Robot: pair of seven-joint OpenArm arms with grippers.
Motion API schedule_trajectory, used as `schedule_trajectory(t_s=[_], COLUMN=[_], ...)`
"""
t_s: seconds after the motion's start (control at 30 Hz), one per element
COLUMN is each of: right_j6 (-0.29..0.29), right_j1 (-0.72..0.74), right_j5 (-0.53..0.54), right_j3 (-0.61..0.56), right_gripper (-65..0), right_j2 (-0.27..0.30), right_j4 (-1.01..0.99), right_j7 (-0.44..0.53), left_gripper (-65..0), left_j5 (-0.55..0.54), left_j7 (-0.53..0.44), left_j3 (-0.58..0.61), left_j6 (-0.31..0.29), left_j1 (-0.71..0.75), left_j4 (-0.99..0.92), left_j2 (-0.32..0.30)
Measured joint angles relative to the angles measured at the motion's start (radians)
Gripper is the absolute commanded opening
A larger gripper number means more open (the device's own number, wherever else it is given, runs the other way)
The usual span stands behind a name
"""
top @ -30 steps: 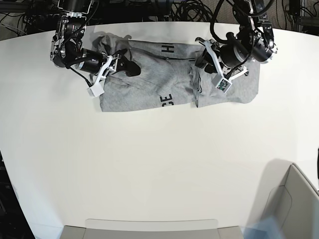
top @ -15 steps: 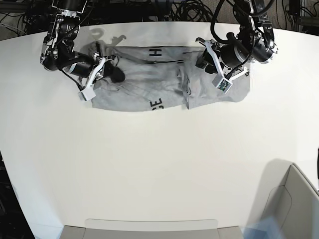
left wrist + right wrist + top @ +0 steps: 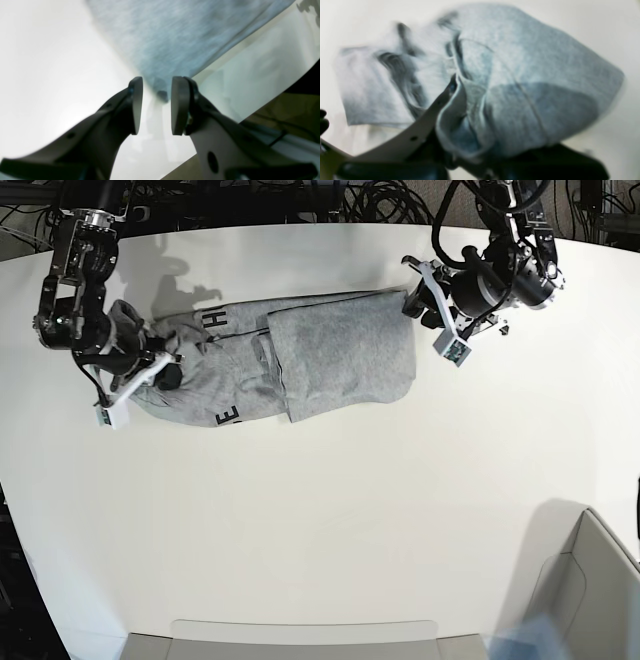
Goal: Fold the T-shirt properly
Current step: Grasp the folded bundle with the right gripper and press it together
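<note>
One T-shirt (image 3: 300, 365) lies on one white table (image 3: 320, 520), and it is the only garment in sight. Two arms reach in from the far side, each ending in one gripper: the right gripper (image 3: 165, 370) at the scene's left and the left gripper (image 3: 412, 300) at the scene's right, two grippers in all. One grey bin (image 3: 590, 580) stands at the near right corner, and two black letters show on the shirt.

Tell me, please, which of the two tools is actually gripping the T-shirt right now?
The right tool, at the base view's left, is shut on the T-shirt with cloth bunched over it. The left tool stands open, its tips just off the shirt's corner.
</note>
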Motion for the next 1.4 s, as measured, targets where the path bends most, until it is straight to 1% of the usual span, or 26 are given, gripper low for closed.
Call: schedule_trajectory(t_s=[0.03, 0.07, 0.1, 0.2, 0.23, 0.27, 0.3, 0.33, 0.4, 0.47, 0.53, 0.57, 0.6, 0.63, 0.7, 0.8, 0.9, 0.97, 1.03, 1.17, 1.27, 1.33, 1.4], right_j6=[-0.028, -0.053, -0.101, -0.182, -0.210, -0.247, -0.275, -0.315, -0.386, -0.451, -0.495, -0.513, -0.530, -0.546, -0.567, -0.576, -0.581, -0.582, -0.582, -0.582, -0.584, -0.585, -0.585], right_j1=[0.000, 0.000, 0.000, 0.014, 0.024, 0.039, 0.050, 0.057, 0.068, 0.089, 0.120, 0.133, 0.149, 0.156, 0.174, 0.207, 0.223, 0.233, 0.240, 0.253, 0.262, 0.275, 0.285], right_j5=[-0.048, -0.063, -0.111, -0.216, -0.232, -0.296, -0.317, -0.332, -0.397, -0.404, -0.454, -0.460, -0.497, -0.513, -0.566, -0.661, -0.742, -0.769, -0.793, -0.811, -0.826, -0.821, -0.825], right_j3=[-0.063, -0.116, -0.179, -0.323, -0.373, -0.438, -0.494, -0.550, -0.666, -0.763, -0.850, -0.881, -0.915, -0.941, -0.991, -1.068, -1.110, -1.125, -1.143, -1.179, -1.178, -1.180, -1.194], right_gripper=[-65.0, -65.0, -65.0, -65.0, -65.0, -65.0, -65.0, -65.0, -65.0, -65.0, -65.0, -65.0, -65.0, -65.0, -65.0, -65.0, -65.0, -65.0, -65.0, -65.0, -64.8, -58.9, -51.2], right_j2=[-0.002, -0.002, -0.001, -0.003, -0.004, 0.000, -0.001, -0.004, -0.003, -0.014, -0.026, -0.035, -0.045, -0.058, -0.087, -0.124, -0.159, -0.189, -0.207, -0.244, -0.283, -0.304, -0.318], right_j4=[0.036, 0.052, 0.072, 0.095, 0.099, 0.112, 0.118, 0.127, 0.145, 0.146, 0.143, 0.143, 0.143, 0.143, 0.143, 0.140, 0.085, 0.012, -0.051, -0.156, -0.230, -0.274, -0.311], right_j7=[-0.005, -0.006, -0.018, -0.088, -0.089, -0.092, -0.090, -0.087, -0.091, -0.102, -0.114, -0.130, -0.143, -0.146, -0.160, -0.160, -0.161, -0.159, -0.161, -0.161, -0.160, -0.162, -0.159], left_gripper=[-46.2, -46.2, -46.2, -46.2, -46.2, -46.2, -46.2, -46.2, -46.2, -46.2, -46.2, -46.2, -46.2, -46.2, -46.2, -46.2, -46.2, -46.2, -46.2, -46.2, -46.2, -46.2, -46.2], left_j5=[-0.003, -0.002, 0.000, 0.000, -0.001, -0.001, -0.001, 0.001, 0.000, -0.001, -0.002, -0.002, 0.000, 0.000, -0.001, -0.001, -0.001, -0.004, -0.004, -0.001, -0.001, -0.001, -0.001], left_j7=[0.000, 0.001, 0.003, 0.002, 0.000, 0.000, 0.001, 0.003, 0.003, -0.003, 0.000, 0.001, 0.002, 0.001, 0.000, 0.001, 0.001, 0.000, 0.001, 0.001, 0.001, 0.001, 0.001], left_j3=[-0.014, -0.034, -0.055, -0.120, -0.135, -0.146, -0.156, -0.165, -0.171, -0.175, -0.175, -0.175, -0.175, -0.175, -0.175, -0.175, -0.170, -0.170, -0.170, -0.170, -0.170, -0.170, -0.170], left_j6=[0.000, 0.000, 0.000, 0.000, 0.000, 0.000, 0.000, 0.000, 0.000, 0.000, 0.000, 0.000, 0.000, 0.000, 0.000, 0.000, 0.000, 0.000, 0.000, 0.000, 0.000, 0.000, 0.000], left_j1=[0.008, 0.016, 0.021, 0.027, 0.032, 0.043, 0.048, 0.053, 0.057, 0.063, 0.076, 0.080, 0.080, 0.079, 0.076, 0.077, 0.077, 0.076, 0.077, 0.077, 0.077, 0.077, 0.077], left_j4=[0.000, 0.000, 0.000, 0.000, 0.000, 0.000, 0.000, 0.000, 0.000, 0.000, 0.000, 0.000, 0.000, 0.000, 0.000, 0.000, 0.000, 0.000, 0.000, 0.000, 0.000, 0.000, 0.000], left_j2=[-0.010, -0.015, -0.017, -0.021, -0.031, -0.042, -0.053, -0.061, -0.082, -0.092, -0.093, -0.093, -0.094, -0.098, -0.098, -0.098, -0.098, -0.098, -0.098, -0.098, -0.098, -0.096, -0.095])
